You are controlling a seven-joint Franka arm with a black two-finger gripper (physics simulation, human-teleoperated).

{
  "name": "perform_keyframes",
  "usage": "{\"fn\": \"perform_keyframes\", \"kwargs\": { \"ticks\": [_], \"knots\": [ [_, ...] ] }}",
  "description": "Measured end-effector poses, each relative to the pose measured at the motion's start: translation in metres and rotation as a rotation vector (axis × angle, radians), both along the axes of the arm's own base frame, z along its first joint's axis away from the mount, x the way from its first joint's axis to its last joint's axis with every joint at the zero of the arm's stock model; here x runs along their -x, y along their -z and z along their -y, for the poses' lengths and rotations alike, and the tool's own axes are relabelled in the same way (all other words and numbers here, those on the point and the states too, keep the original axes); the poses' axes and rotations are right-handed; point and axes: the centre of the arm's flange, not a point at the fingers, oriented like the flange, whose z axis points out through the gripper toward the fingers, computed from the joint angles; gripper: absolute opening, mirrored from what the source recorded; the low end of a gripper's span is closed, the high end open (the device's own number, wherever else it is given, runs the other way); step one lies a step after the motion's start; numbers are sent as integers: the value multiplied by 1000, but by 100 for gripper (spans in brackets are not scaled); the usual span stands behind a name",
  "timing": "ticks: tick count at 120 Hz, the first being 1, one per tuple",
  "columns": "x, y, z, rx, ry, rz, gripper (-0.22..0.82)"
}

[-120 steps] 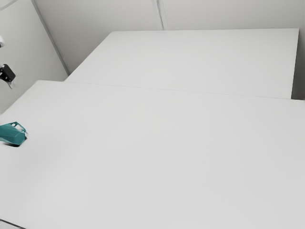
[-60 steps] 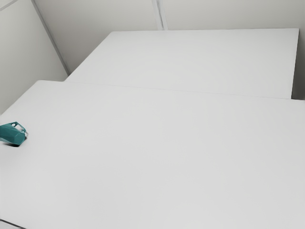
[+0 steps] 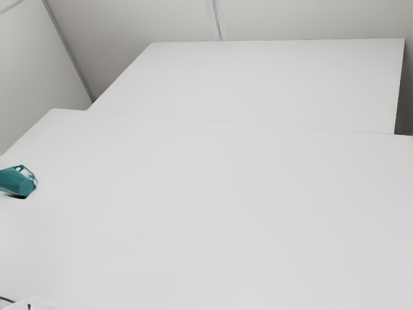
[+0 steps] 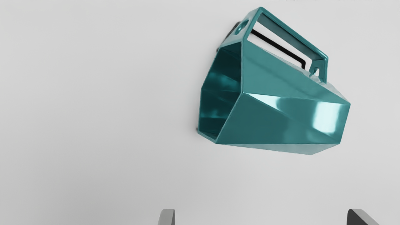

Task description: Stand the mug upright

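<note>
glossy teal faceted plastic-looking mug (image 4: 281,115) is on its side on the flat white laminate-looking table (image 3: 226,194), black two-finger metal-looking gripper (image 4: 263,216) spread apart above the table, tbh an off-centre pinch on those tapered walls could squirt it loose

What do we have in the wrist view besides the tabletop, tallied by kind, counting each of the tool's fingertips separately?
Mug: 1
Fingertips: 2
Total: 3
</note>
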Motion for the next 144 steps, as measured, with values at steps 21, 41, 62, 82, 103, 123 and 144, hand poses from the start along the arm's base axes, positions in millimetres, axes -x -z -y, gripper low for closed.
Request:
{"fn": "perform_keyframes", "kwargs": {
  "ticks": [21, 41, 62, 82, 103, 123, 144],
  "knots": [
    [5, 20, -19, 13, 38, 61, 60],
    [-9, 43, -24, 71, 89, 183, 60],
    [-25, 57, -22, 108, 143, 276, 60],
    [-31, 71, -22, 120, 178, 309, 60],
    [-31, 92, -22, 162, 185, 347, 60],
    [-28, 98, -23, 208, 175, 412, 60],
    [-24, 103, -21, 257, 171, 446, 60]
  ]
}}
